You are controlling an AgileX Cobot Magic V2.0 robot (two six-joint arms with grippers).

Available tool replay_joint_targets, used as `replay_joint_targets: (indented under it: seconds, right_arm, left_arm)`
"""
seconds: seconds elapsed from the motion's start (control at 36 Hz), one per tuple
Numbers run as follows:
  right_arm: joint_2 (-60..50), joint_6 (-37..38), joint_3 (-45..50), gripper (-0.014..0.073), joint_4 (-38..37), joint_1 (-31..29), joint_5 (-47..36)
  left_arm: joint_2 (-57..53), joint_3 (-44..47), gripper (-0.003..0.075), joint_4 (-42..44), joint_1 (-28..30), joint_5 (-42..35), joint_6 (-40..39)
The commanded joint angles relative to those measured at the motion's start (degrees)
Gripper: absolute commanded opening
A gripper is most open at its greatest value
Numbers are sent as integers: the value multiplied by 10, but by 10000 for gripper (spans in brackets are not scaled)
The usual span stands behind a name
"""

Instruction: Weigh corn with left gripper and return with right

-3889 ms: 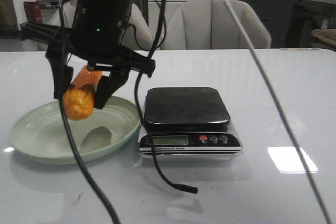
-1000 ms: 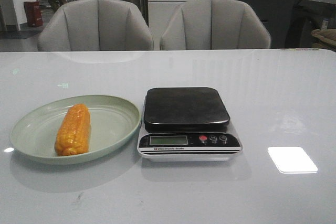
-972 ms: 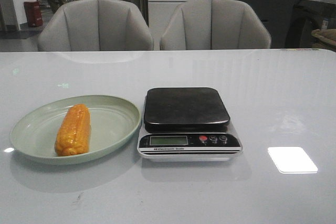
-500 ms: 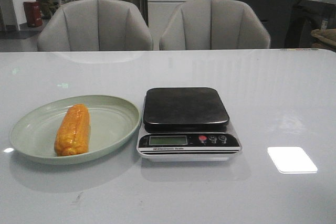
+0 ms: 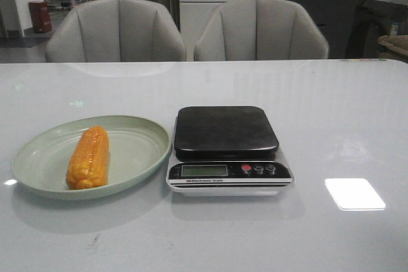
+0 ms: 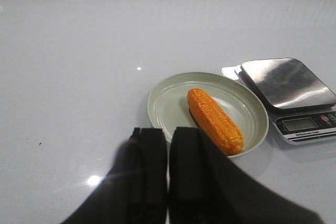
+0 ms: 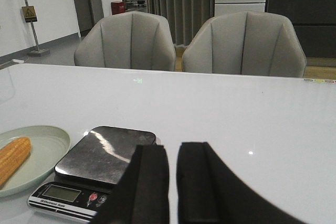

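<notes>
The orange-yellow corn cob lies lengthwise in the pale green oval plate, which sits just left of the black-topped digital kitchen scale on my glossy white desk. My left tool and right tool are both clenched on nothing, clear of the corn.

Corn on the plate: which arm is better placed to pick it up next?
Left. The left gripper hangs just short of the plate holding the corn; the right gripper points across the table toward the chairs.
</notes>
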Motion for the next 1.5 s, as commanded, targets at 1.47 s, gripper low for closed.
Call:
replay_joint_targets:
  seconds: [1.47]
  right_arm:
    - [5, -7, -15, 213, -7, -1, -39]
  left_arm:
    - [-92, 242, 122, 22, 258, -353, -2]
